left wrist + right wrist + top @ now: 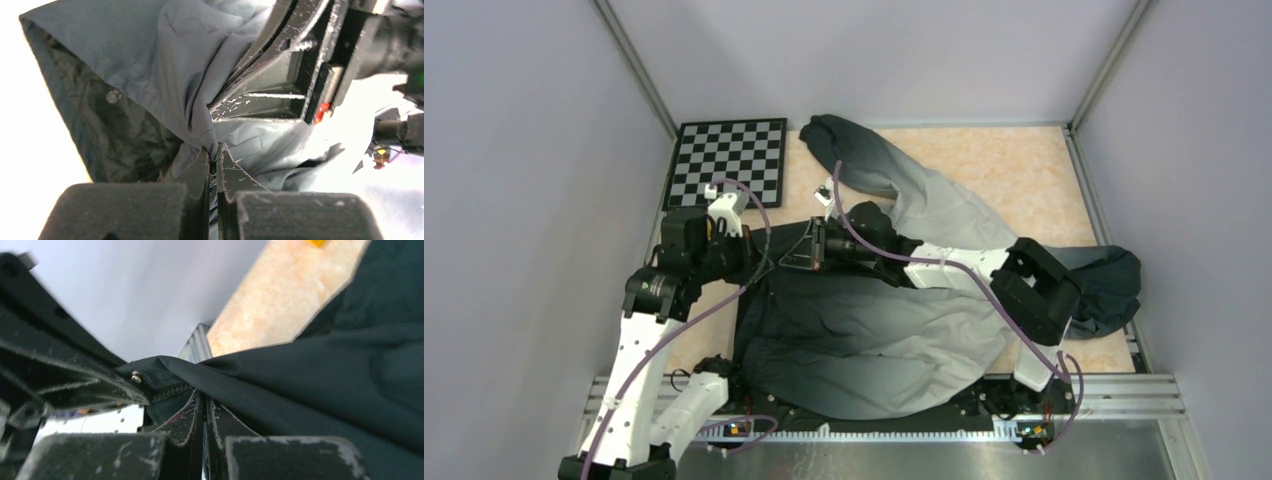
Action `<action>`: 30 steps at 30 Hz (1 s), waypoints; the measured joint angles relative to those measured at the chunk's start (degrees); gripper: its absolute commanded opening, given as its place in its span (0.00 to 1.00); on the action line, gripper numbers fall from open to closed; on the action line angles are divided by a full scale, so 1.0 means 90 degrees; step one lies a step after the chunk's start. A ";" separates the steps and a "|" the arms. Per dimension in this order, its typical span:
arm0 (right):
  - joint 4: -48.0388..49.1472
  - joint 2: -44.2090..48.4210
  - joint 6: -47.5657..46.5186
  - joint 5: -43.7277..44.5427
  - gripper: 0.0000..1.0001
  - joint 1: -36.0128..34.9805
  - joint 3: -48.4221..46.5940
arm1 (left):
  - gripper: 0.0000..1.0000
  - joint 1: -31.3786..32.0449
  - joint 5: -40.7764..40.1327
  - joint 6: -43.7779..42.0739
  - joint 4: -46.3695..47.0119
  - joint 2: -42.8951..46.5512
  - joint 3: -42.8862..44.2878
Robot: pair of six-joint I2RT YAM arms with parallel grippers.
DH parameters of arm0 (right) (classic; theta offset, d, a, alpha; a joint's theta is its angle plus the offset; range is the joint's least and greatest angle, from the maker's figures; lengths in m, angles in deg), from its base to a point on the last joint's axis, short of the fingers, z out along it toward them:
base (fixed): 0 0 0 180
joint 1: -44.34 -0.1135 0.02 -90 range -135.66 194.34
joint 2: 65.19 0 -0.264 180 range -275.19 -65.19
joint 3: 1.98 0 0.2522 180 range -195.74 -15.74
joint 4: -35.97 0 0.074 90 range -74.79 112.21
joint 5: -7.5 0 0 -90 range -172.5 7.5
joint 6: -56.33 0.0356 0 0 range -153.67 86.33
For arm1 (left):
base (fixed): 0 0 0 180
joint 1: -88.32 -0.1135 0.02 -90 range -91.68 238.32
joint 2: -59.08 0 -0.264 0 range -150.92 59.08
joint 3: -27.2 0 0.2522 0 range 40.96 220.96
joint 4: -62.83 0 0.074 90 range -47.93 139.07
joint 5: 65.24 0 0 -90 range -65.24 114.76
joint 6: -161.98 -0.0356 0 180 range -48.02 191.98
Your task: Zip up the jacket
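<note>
Left gripper [214, 160] and right gripper [202, 402] each clamp the jacket [874, 340] (right by the zipper teeth [172, 391]), so best hold that edge taut and pull steadily.

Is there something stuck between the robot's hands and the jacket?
No, nothing visible is in the way. The left gripper and the right gripper each pinch the jacket fabric directly between shut fingers. They sit close together at its dark edge, and the zipper teeth run right beside the right gripper.
</note>
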 measured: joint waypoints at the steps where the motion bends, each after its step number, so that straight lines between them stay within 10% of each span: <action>1: -0.0474 0.0024 0.0066 0.0335 0.00 -0.0078 -0.0158 | 0.00 -0.0002 -0.0104 0.0046 0.0002 -0.0034 0.0000; 14: -0.8206 -0.1107 0.0869 0.4631 0.00 -0.1083 -0.4522 | 0.00 -0.0005 -0.1275 0.1430 0.0019 -0.1642 -0.0102; 30: -0.7805 -0.1831 -0.0160 0.4430 0.00 -0.1258 -0.4852 | 0.00 -0.0073 -0.1841 0.1547 -0.0255 -0.1399 -0.0381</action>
